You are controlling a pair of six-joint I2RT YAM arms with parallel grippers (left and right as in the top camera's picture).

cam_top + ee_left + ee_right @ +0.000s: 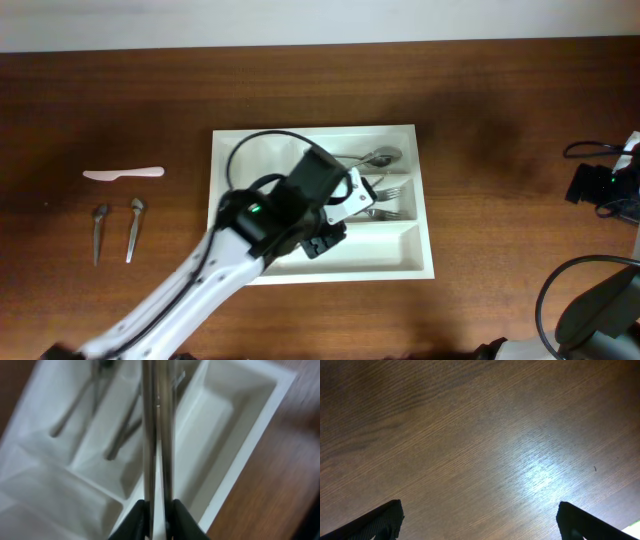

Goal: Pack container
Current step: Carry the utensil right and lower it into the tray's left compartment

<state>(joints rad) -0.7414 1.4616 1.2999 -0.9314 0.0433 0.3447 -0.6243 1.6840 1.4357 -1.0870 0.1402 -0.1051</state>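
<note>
The white cutlery tray (425, 200) lies at the middle of the table and also shows in the left wrist view (260, 420). My left gripper (159, 510) is shut on two thin metal utensil handles (157, 435) held side by side above the tray's dividers. In the overhead view my left gripper (345, 205) hovers over the tray's middle. A spoon (375, 157) lies in the tray's far short compartment and forks (385, 195) in the one below it. My right gripper (480, 520) is open and empty over bare wood.
A white plastic knife (123, 173) and two metal spoons (98, 232) (134, 228) lie on the table left of the tray. The right arm's base and cables (600, 185) sit at the right edge.
</note>
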